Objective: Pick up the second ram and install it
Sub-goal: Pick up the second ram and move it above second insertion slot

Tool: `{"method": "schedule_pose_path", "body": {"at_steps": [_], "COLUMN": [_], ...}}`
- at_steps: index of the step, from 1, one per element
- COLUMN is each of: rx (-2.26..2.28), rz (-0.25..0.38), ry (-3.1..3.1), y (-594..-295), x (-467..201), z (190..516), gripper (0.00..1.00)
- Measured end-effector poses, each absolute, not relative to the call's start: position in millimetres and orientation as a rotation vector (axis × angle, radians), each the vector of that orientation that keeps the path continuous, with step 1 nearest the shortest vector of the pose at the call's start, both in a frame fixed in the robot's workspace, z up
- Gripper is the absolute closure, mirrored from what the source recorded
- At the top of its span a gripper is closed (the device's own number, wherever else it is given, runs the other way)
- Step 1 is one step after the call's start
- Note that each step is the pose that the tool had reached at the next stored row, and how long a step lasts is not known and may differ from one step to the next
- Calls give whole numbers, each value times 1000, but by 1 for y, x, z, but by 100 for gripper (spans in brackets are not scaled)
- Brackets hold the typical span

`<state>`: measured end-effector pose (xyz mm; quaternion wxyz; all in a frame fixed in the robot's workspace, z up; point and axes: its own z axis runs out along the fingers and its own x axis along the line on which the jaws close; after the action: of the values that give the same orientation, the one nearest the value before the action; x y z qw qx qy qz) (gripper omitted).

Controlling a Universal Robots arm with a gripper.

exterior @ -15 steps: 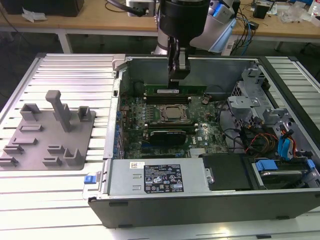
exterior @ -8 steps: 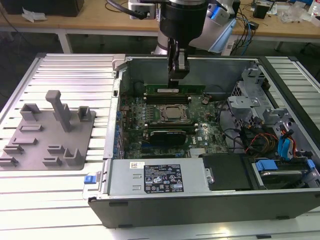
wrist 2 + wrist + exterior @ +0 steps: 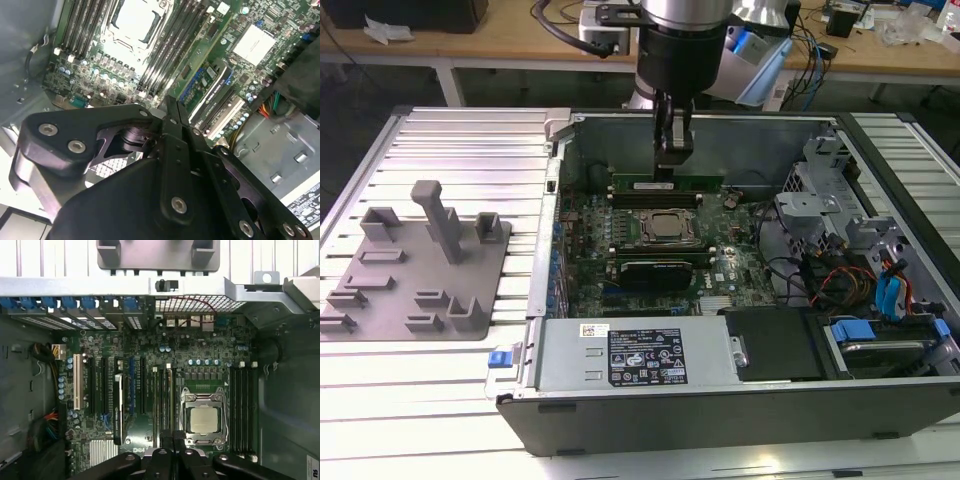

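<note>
While the gripper (image 3: pixel 670 162) is held low inside the open case (image 3: pixel 770 130), its fingers (image 3: pixel 176 135) are seen closed on the thin ram stick. The ram (image 3: pixel 695 183) hangs from the fingertips, held above the board.

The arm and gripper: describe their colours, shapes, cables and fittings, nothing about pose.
In the exterior view the arm is a thick cylinder, bright metal above, black below, with a blue cap behind and black cables beside it. The gripper is narrow and dark; in the second wrist view its rounded matte-black link plates carry silver screws and taper to slim jaws.
</note>
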<state>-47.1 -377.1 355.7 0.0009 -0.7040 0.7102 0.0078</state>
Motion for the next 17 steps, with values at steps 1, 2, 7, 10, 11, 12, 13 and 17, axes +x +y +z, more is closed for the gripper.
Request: {"method": "schedule_pose_path", "body": {"at_steps": [1, 2, 7, 10, 11, 12, 13, 17], "rx": [-2210, -2211, -2214, -2228, -2230, -2230, -2231, -2236], "rz": [24, 24, 24, 22, 20, 20, 17, 7], "ry": [2230, 2230, 2227, 2214, 2214, 2215, 2216, 2220], "y": [-375, -372, -363, -359, -359, -359, -359, -359], "x": [-47, -47, -47, -47, -47, -47, -47, -47], "z": [353, 351, 343, 335, 335, 334, 334, 330], "gripper": [91, 91, 91, 91, 91, 91, 91, 91]}}
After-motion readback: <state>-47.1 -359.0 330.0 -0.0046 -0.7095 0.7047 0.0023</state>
